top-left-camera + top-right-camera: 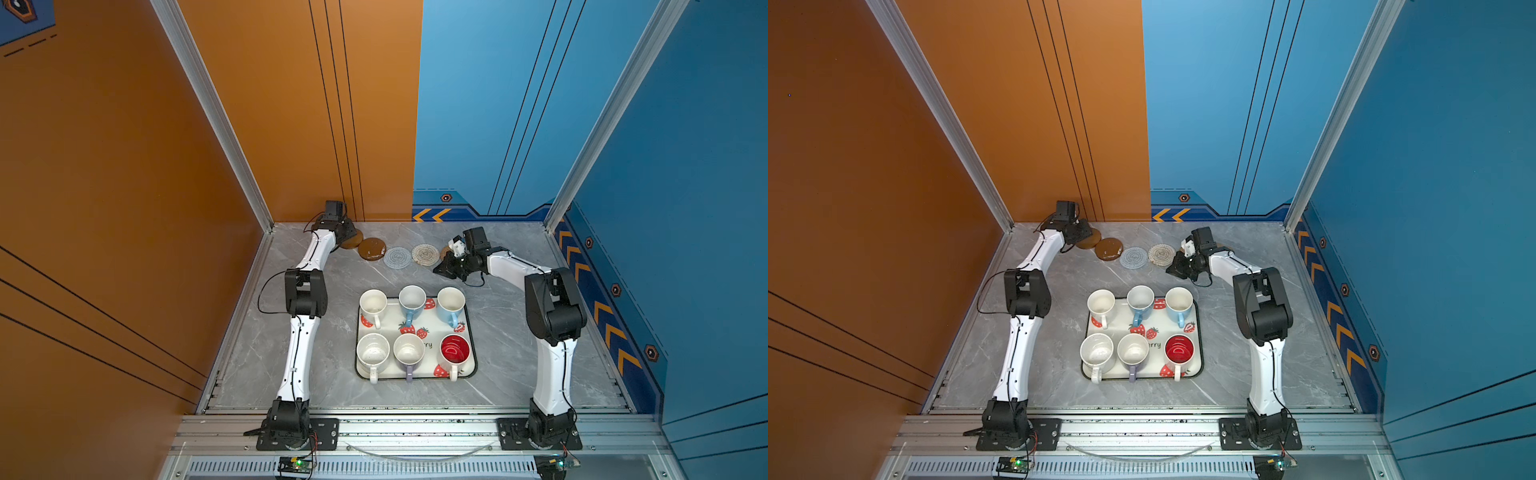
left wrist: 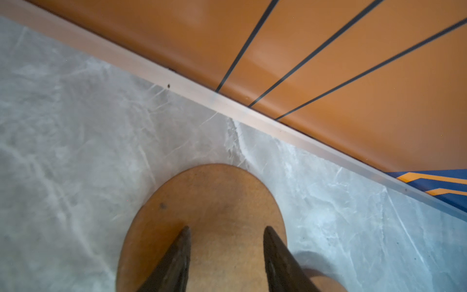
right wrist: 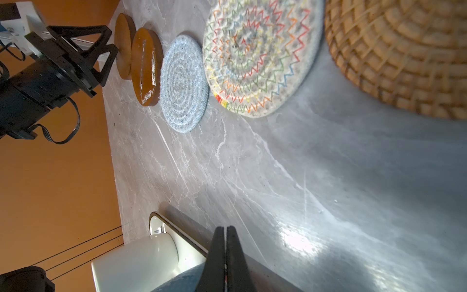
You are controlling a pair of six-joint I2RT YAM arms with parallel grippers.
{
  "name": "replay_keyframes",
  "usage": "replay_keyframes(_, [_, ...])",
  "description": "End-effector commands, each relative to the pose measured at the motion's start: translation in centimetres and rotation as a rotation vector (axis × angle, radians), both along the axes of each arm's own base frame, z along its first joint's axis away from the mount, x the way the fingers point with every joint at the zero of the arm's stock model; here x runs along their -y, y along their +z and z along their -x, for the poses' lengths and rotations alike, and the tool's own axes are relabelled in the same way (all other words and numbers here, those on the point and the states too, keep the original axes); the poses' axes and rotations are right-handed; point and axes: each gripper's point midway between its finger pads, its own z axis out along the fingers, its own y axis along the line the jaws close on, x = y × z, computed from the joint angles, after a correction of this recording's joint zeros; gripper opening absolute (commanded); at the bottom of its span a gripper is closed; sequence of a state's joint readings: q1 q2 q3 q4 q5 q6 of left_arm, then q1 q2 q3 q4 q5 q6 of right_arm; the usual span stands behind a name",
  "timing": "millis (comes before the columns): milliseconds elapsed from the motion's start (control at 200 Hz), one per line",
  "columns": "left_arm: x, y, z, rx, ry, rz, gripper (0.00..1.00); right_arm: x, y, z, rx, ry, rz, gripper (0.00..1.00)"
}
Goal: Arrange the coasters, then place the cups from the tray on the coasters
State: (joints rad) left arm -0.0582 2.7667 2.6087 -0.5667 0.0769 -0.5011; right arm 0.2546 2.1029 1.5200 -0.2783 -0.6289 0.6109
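Along the back edge lies a row of coasters: a matte brown disc (image 1: 352, 242) (image 2: 209, 202), a glossy brown disc (image 1: 372, 248), a grey spiral (image 1: 397, 257), a cream spiral (image 1: 425, 253) and a rattan round (image 3: 399, 55), which my right arm mostly hides in both top views. My left gripper (image 2: 226, 228) is open, its fingers spread over the matte disc's top face. My right gripper (image 3: 225, 228) (image 1: 438, 269) is shut and empty, low over the table between the row and the tray (image 1: 434, 322). Several cups stand on the tray, among them a white one (image 1: 372, 303), a light blue one (image 1: 412, 299) and a red-lined one (image 1: 455, 351).
The orange back wall (image 2: 328, 63) rises just behind the matte disc. A blue side wall (image 1: 623, 311) flanks my right arm. Bare grey marble table (image 1: 332, 332) lies left and right of the tray and in front of it.
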Motion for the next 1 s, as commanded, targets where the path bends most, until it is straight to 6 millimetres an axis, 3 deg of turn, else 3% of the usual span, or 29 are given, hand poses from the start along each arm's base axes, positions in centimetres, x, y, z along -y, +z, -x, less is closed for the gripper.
replay_keyframes(0, [-1.3, 1.7, 1.6, -0.049, 0.001, -0.051, 0.48, -1.0, 2.4, -1.7, 0.054, 0.016, -0.04, 0.0])
replay_keyframes(140, [-1.5, 4.6, 1.8, -0.012, -0.011, -0.059, 0.49, -1.9, 4.5, -4.0, 0.108, 0.029, -0.069, 0.0])
replay_keyframes(336, [-2.6, 5.8, 3.1, -0.026, -0.005, -0.094, 0.49, -5.0, 6.2, -8.0, 0.148, 0.077, -0.157, 0.01])
replay_keyframes(631, [-5.3, 4.0, 2.4, -0.038, 0.057, -0.106, 0.51, -9.8, 6.1, -13.0, 0.186, 0.078, -0.327, 0.08])
replay_keyframes(801, [-5.3, 2.8, 1.3, -0.011, 0.071, -0.024, 0.51, -10.5, 6.2, -15.9, 0.233, -0.005, -0.49, 0.11])
replay_keyframes(997, [-5.4, 1.7, -0.7, 0.069, 0.08, 0.047, 0.53, -10.8, 5.2, -16.8, 0.23, -0.038, -0.538, 0.12])
